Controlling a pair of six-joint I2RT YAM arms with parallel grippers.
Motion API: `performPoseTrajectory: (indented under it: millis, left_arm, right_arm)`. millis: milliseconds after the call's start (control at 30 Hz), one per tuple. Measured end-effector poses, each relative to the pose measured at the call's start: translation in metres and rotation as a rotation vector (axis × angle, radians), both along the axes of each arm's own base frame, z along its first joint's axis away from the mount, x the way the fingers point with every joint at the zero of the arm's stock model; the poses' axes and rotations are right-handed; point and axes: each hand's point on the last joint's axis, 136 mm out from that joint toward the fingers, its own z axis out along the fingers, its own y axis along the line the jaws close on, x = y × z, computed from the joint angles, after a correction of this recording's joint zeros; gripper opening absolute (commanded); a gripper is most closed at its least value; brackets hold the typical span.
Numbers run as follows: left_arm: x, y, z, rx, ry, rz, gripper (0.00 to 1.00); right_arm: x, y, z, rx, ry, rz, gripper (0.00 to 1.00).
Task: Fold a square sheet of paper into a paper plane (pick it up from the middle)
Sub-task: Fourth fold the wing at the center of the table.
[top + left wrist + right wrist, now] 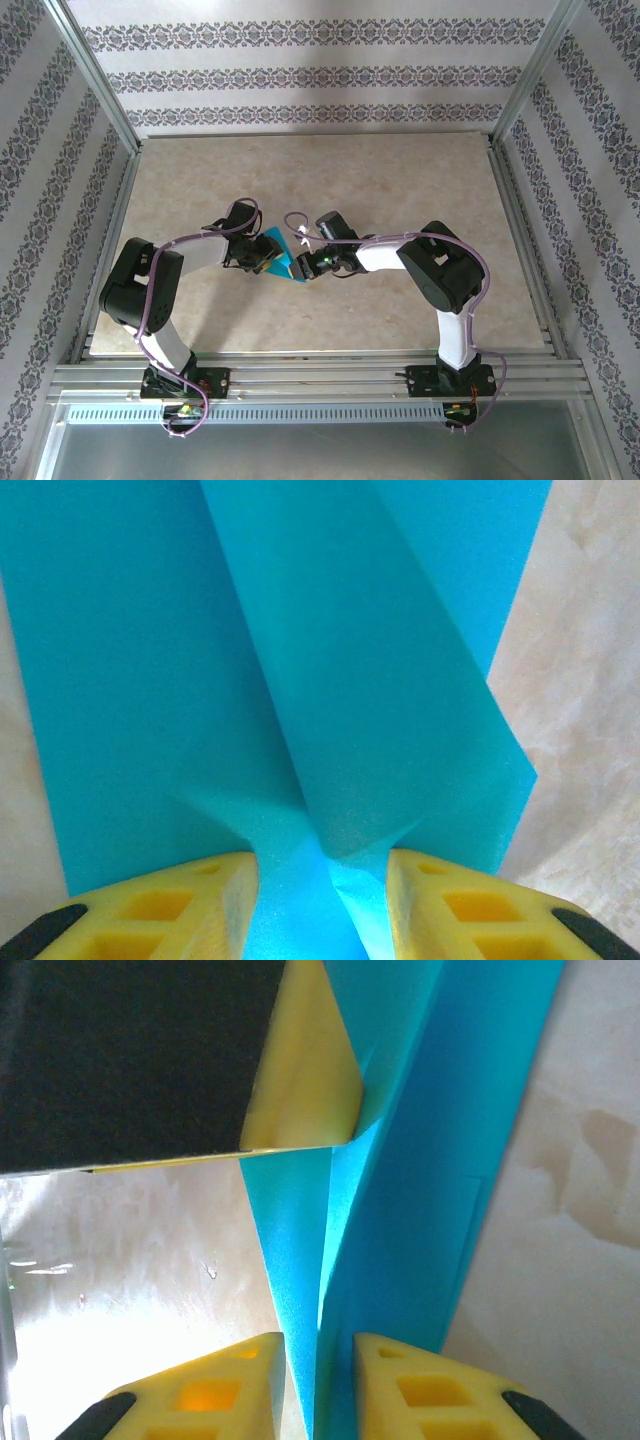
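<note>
Holding left gripper (320,905) and right gripper (318,1385) part open at opposite ends of the paper, facing each other along its lengthwise fold.

I can't make out any writing, label, brand mark, number or sign on any of my three feeds.
</note>
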Motion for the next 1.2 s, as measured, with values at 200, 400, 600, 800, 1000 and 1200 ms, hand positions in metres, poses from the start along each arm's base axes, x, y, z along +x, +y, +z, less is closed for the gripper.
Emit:
performPoseTrajectory:
  millis: [200,400,600,800,1000,1200]
  left_arm:
    - [0.000,0.000,-0.001,0.000,0.004,0.003,0.41]
    - [0.000,0.000,-0.001,-0.001,0.004,0.004,0.41]
    - [0.000,0.000,-0.001,-0.001,0.004,0.004,0.41]
    - [0.000,0.000,-0.001,-0.002,0.004,0.003,0.41]
    - [0.000,0.000,-0.001,-0.002,0.004,0.003,0.41]
    - [-0.001,0.000,-0.001,-0.001,0.005,0.003,0.40]
  right_arm:
    - [0.001,-0.002,-0.002,-0.015,-0.028,0.011,0.19]
    - [0.007,-0.008,-0.004,-0.020,-0.027,-0.008,0.11]
    - [0.011,-0.013,-0.004,0.003,0.005,-0.014,0.14]
    - [0.007,-0.010,-0.001,0.033,0.032,0.002,0.21]
    - [0.006,-0.009,0.001,0.041,0.050,-0.004,0.21]
    - [0.008,-0.011,0.003,0.037,0.082,-0.036,0.24]
